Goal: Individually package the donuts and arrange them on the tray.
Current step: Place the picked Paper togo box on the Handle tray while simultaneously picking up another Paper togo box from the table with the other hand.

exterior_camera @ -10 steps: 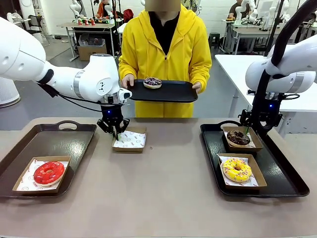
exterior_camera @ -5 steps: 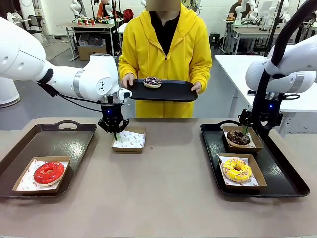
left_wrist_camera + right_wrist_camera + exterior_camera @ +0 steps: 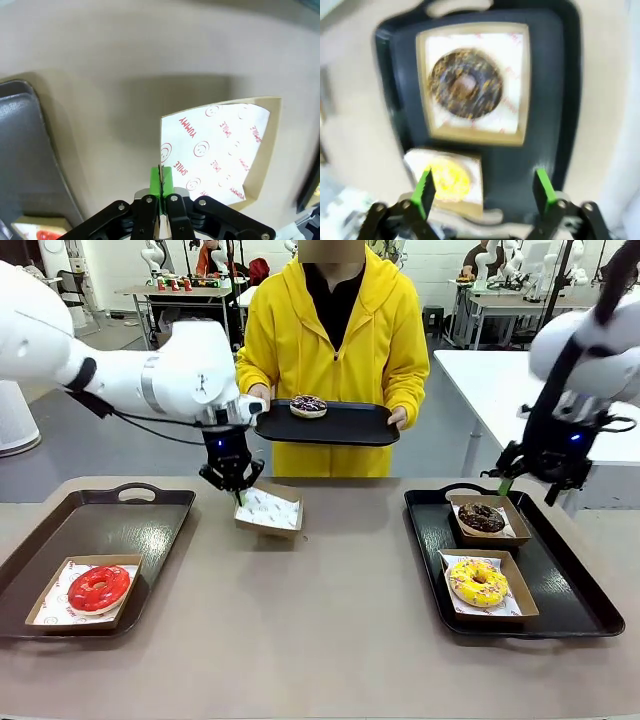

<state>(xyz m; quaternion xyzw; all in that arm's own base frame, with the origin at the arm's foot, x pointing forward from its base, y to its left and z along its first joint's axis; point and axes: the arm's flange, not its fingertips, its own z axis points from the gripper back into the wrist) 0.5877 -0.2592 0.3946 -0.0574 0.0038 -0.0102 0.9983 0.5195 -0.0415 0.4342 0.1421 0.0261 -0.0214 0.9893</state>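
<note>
My left gripper [image 3: 238,494] is shut on the near-left edge of an empty paper-lined box [image 3: 270,510], which hangs tilted just above the table. In the left wrist view the green pads [image 3: 161,181] pinch the box [image 3: 225,145] edge. My right gripper [image 3: 527,488] hangs open above the right tray [image 3: 580,610]. Under it the chocolate donut [image 3: 481,518] and the yellow donut [image 3: 478,583] each lie in a box. The right wrist view shows the open gripper [image 3: 485,192] over the chocolate donut [image 3: 465,90] and yellow donut [image 3: 447,177]. The red donut [image 3: 98,587] lies boxed on the left tray [image 3: 150,515]. The purple-brown donut [image 3: 308,406] rests on a black tray [image 3: 350,428] in a person's hands.
The person in yellow stands at the table's far edge, holding the black tray at chest height just right of my left wrist. The left tray [image 3: 25,150] lies beside the lifted box. Bare tabletop [image 3: 330,620] spreads between the two trays.
My left gripper has shut on the box edge and lifted, tilting the box and shifting it slightly right. My right gripper has risen away from the chocolate donut's box.
</note>
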